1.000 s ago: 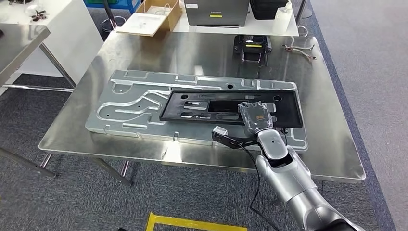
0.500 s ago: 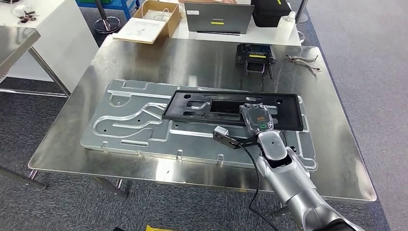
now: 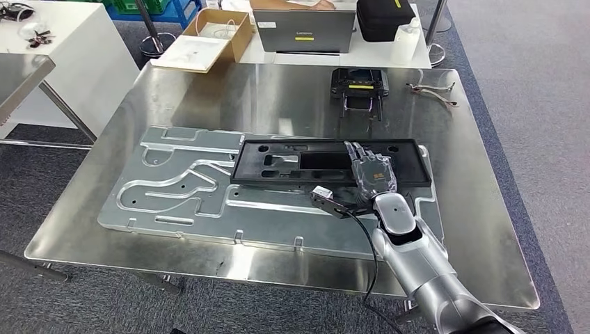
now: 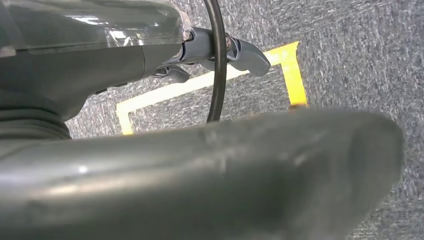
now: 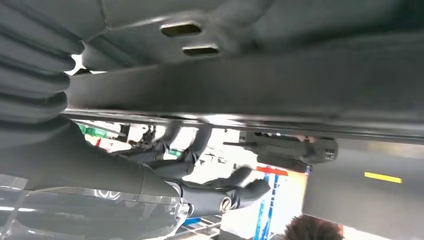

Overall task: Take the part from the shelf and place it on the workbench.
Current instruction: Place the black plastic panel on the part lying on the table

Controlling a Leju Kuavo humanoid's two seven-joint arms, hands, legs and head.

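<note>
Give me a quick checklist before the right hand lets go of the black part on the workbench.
1. Black part over the workbench: ok.
2. Part fully resting on the metal plate: cannot tell.
3. Right hand on the part's near edge: ok; grip firmness cannot tell.
4. Black device and cable clear of the part: ok.
5. Left hand hanging away from the bench, over the floor: ok.

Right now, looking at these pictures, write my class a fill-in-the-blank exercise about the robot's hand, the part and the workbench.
1. The black part is over a silver ____ plate.
2. The right hand rests on the ____ part.
3. The plate lies on the steel ____.
4. The laptop beyond the workbench is ____ in colour.

Missing words: metal; black; workbench; grey
</note>
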